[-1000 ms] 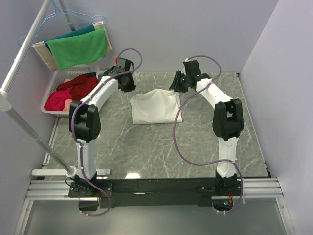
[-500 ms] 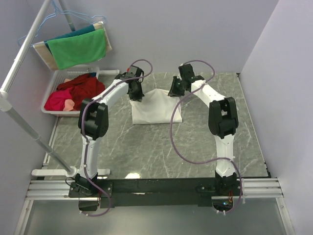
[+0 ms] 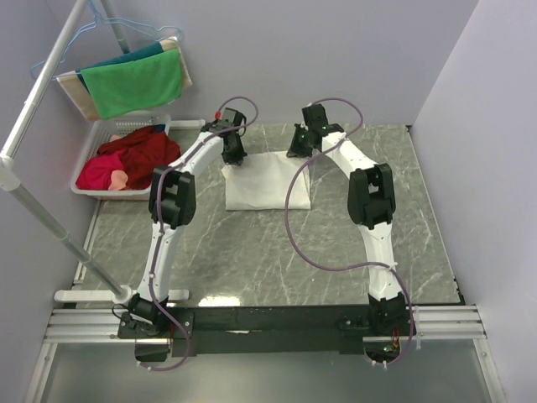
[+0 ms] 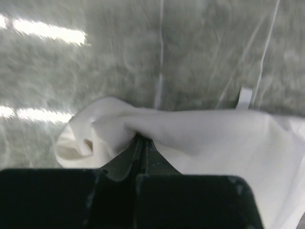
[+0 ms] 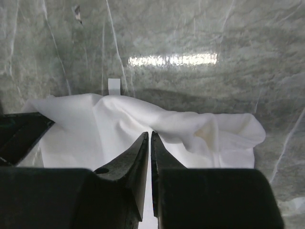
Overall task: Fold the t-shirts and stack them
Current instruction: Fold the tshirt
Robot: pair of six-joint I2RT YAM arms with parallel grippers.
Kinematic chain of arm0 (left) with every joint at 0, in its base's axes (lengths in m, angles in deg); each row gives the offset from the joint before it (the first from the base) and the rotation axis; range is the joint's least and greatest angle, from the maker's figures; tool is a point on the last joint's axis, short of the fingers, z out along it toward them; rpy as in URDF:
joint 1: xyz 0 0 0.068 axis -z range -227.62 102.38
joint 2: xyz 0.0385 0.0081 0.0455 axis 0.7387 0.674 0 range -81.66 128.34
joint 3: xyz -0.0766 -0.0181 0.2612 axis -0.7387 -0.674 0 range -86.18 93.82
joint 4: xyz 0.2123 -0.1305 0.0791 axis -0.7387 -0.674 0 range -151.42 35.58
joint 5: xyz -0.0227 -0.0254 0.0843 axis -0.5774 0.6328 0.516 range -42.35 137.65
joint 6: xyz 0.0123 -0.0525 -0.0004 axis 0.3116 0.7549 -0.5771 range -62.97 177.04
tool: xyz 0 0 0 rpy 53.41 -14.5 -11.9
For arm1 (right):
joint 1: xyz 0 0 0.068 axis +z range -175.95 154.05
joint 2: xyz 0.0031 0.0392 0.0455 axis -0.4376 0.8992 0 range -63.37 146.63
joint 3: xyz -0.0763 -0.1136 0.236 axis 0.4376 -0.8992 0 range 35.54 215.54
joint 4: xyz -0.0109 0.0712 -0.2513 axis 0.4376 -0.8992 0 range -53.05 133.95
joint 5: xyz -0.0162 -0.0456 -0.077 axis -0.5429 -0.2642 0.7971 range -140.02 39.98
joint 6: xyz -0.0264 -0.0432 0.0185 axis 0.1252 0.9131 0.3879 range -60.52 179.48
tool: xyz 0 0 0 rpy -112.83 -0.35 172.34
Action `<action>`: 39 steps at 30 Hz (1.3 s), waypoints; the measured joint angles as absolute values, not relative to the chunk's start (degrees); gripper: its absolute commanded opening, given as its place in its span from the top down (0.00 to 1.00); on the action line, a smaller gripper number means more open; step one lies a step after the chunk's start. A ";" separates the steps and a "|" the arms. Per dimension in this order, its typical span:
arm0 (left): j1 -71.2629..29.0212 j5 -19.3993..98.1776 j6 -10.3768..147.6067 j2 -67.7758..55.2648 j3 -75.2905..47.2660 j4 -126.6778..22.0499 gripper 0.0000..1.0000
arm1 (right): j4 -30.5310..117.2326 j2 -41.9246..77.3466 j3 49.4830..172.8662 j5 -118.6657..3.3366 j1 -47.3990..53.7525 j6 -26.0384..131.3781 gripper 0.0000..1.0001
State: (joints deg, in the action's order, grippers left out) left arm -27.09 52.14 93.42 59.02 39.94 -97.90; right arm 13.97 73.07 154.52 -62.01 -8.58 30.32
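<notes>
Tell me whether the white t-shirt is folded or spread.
Folded: the t-shirt lies as a plain white rectangle, no sleeves or print showing.

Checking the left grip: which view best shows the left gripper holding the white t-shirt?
Left wrist: the left gripper is shut on a bunched corner of the t-shirt, close up. Top external shows it small, at the shirt's far-left corner; right wrist does not show the pinch.

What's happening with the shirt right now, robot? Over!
Left pincer shut on shirt corner. Right pincer closed at other far corner, grip unclear. Basket off to the side.
</notes>
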 measured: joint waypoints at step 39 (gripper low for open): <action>-30.71 60.05 91.67 47.61 30.98 -89.86 0.59 | 11.50 67.17 149.25 -58.67 -7.38 31.58 0.68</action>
State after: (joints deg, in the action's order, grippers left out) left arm -30.71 60.05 91.67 47.61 30.98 -89.86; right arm 11.50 67.17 149.25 -58.67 -7.38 31.58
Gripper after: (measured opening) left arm 0.419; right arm 0.313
